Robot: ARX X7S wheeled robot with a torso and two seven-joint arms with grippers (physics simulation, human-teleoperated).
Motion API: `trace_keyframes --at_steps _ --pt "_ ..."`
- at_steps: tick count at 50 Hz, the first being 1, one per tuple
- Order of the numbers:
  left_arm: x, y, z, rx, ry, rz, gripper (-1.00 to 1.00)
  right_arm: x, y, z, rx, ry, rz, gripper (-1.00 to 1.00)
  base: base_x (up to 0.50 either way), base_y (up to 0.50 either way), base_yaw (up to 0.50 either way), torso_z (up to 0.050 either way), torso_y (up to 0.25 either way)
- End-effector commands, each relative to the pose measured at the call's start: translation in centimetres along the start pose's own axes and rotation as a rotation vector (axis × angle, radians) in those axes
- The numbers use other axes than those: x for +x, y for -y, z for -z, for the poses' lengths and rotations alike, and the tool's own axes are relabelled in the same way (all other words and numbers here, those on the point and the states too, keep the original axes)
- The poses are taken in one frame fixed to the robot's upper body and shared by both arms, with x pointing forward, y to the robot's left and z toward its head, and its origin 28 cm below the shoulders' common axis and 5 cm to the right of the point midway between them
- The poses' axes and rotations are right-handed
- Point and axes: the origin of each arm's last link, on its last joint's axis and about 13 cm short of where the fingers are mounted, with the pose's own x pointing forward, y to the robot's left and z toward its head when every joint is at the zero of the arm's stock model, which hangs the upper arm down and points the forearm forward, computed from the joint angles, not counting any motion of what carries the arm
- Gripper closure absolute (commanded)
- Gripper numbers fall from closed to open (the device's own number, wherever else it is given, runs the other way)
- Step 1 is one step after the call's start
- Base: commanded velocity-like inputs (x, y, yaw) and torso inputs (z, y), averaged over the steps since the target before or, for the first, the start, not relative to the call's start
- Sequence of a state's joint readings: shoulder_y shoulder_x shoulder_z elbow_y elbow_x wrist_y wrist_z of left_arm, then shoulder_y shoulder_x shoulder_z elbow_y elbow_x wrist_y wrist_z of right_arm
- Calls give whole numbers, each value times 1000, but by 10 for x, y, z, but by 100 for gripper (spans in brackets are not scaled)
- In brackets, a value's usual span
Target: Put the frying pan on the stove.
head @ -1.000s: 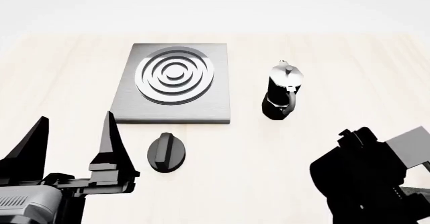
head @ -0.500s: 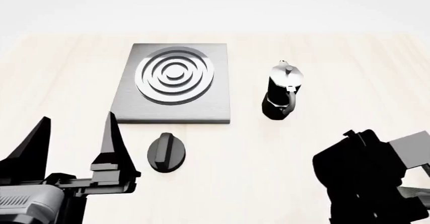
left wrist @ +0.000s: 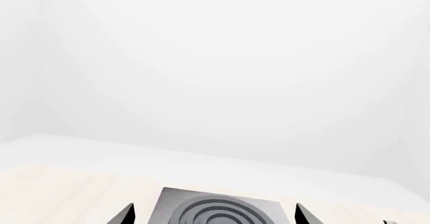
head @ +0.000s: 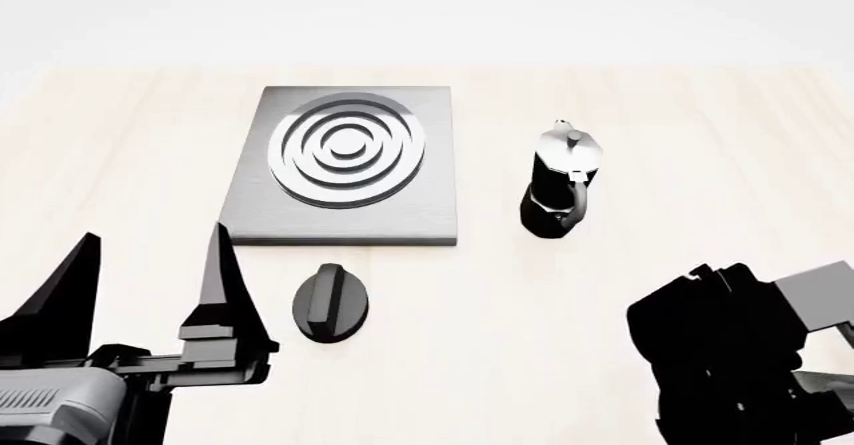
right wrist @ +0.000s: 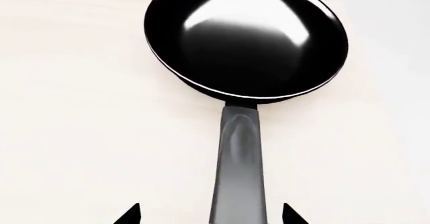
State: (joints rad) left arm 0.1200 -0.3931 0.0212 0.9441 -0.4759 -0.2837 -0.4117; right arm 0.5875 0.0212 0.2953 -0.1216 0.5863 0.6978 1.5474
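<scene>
The frying pan [right wrist: 245, 38] shows clearly only in the right wrist view: a glossy black round pan lying on the pale wooden table, its long handle [right wrist: 237, 168] running back toward the camera. My right gripper [right wrist: 210, 218] is open, one fingertip on each side of the handle with a gap on both sides. In the head view the pan lies beyond the right edge, with only part of its handle showing. The stove [head: 344, 165] is a grey square plate with ring burner, at mid-left. My left gripper [head: 140, 265] stands open near the front left, nothing between its fingers; the stove [left wrist: 218, 211] lies ahead of it.
A black-and-silver moka pot [head: 562, 180] stands upright to the right of the stove. A small black round knob [head: 330, 302] lies just in front of the stove's near edge, right of my left gripper. The table [head: 694, 145] is pale wood.
My right arm has sunk lower and slightly rightward in the head view. The left arm, stove, moka pot and knob have not moved.
</scene>
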Motion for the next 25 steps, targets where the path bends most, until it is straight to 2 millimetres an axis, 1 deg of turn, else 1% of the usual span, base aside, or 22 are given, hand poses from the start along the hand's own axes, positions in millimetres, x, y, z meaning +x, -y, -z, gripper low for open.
trace_keyframes --at_steps 1,7,13,25 --pt "0 -1 0 -1 0 -1 -100 11 0 4 -47 -12 26 -100 0 0 0 0 0" --pt "1 -1 0 -2 -1 -2 -100 19 -2 8 -87 -31 15 -100 0 0 0 0 0" --pt "0 -1 -1 -3 1 -3 -100 28 2 13 -103 -43 34 -100 0 0 0 0 0" --pt "0 -1 -1 -2 0 -2 -100 36 8 19 -112 -70 42 -100 0 0 0 0 0"
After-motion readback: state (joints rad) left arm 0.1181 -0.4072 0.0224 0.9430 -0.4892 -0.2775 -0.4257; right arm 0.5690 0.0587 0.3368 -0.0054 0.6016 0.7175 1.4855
